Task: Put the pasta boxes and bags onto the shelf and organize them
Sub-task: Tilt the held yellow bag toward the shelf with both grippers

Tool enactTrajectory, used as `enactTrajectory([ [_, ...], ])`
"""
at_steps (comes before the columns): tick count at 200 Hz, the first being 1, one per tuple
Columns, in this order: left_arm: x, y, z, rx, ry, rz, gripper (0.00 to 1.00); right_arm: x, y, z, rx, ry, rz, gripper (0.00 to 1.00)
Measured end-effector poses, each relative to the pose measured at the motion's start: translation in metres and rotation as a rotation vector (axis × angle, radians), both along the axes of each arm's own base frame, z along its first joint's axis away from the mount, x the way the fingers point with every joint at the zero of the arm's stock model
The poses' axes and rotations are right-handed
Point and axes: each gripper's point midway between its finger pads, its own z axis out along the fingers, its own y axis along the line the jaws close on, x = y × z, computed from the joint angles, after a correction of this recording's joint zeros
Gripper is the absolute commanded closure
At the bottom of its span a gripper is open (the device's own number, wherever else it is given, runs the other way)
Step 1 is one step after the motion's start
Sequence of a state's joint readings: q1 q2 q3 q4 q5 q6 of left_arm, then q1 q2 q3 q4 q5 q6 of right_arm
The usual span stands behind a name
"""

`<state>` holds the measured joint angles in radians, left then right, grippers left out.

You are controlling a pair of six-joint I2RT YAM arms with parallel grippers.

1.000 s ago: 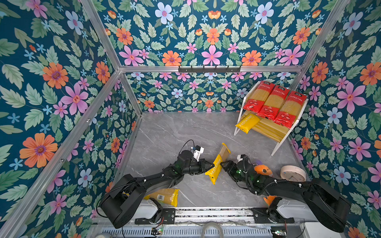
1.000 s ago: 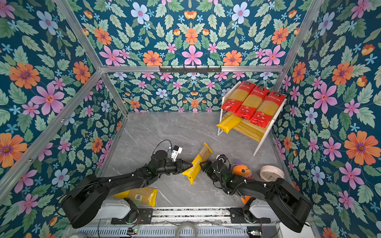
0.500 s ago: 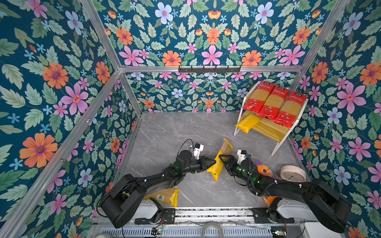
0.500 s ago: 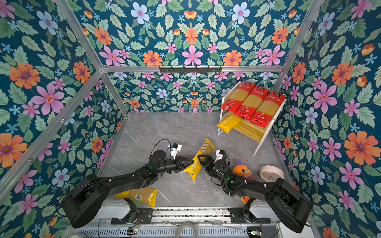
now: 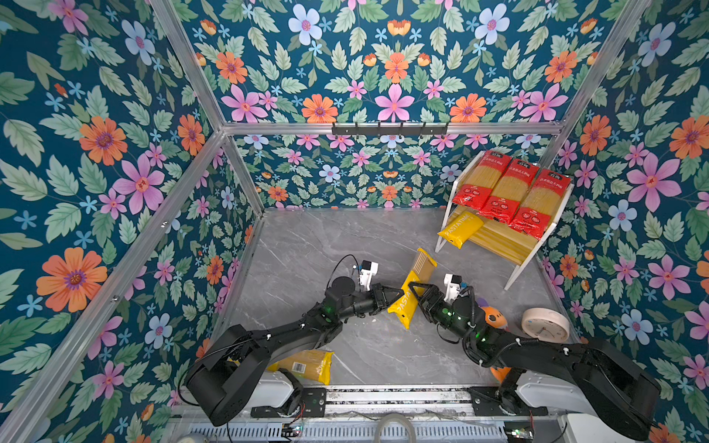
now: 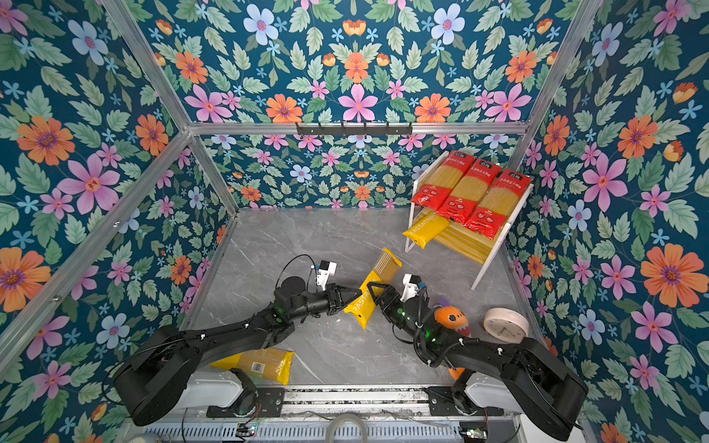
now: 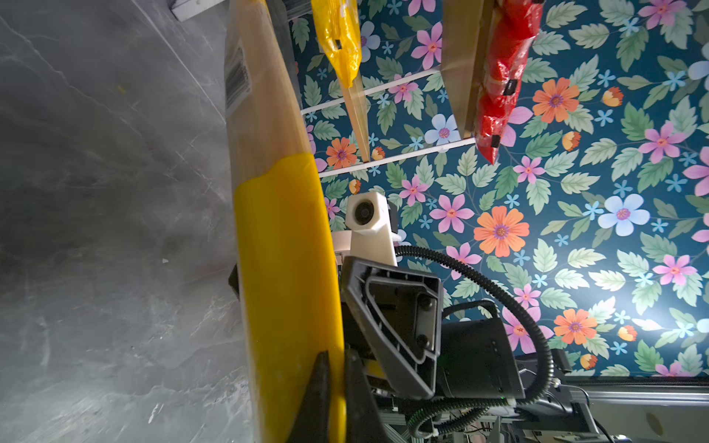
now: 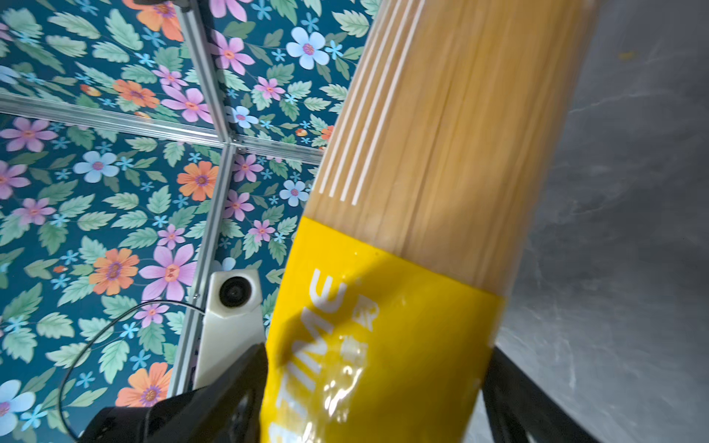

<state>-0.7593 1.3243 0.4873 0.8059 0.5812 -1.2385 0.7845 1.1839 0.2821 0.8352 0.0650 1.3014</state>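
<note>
Pinches with the left gripper (image 5: 399, 297), jaws narrow on the side edge of the yellow pack (image 5: 419, 273). Stands wide with the right gripper (image 8: 374, 370), one jaw on each side of the same pack, not yet closed. Holds the pack tilted over the table (image 5: 326, 237), between both grippers, long axis from the near yellow end to the clear end, toward the shelf (image 5: 502, 239) far right. Favours probably the right gripper, nearer the shelf. Shows red packs (image 5: 512, 190) on the upper board, a second yellow pack (image 5: 460, 228) on the lower.
</note>
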Motion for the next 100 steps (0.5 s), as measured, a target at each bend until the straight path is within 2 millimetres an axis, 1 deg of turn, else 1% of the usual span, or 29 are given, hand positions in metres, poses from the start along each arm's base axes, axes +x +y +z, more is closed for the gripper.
enactTrajectory([
  [29, -0.001, 0.003, 0.003, -0.022, -0.01, 0.008, 1.0, -0.002, -0.007, 0.014, 0.004, -0.064, -0.016, 0.23],
  [50, -0.001, 0.003, 0.008, -0.041, -0.027, 0.011, 1.0, -0.003, -0.013, 0.027, -0.005, -0.111, -0.033, 0.31],
  [64, -0.001, 0.002, 0.012, -0.054, -0.039, 0.009, 1.0, -0.004, -0.017, 0.034, -0.013, -0.137, -0.043, 0.38],
  [85, 0.0, 0.001, 0.013, -0.065, -0.046, 0.004, 1.0, -0.004, -0.02, 0.035, -0.041, -0.15, -0.05, 0.48],
  [100, 0.0, 0.0, 0.013, -0.069, -0.044, 0.0, 1.0, -0.003, -0.021, 0.034, -0.056, -0.141, -0.054, 0.53],
])
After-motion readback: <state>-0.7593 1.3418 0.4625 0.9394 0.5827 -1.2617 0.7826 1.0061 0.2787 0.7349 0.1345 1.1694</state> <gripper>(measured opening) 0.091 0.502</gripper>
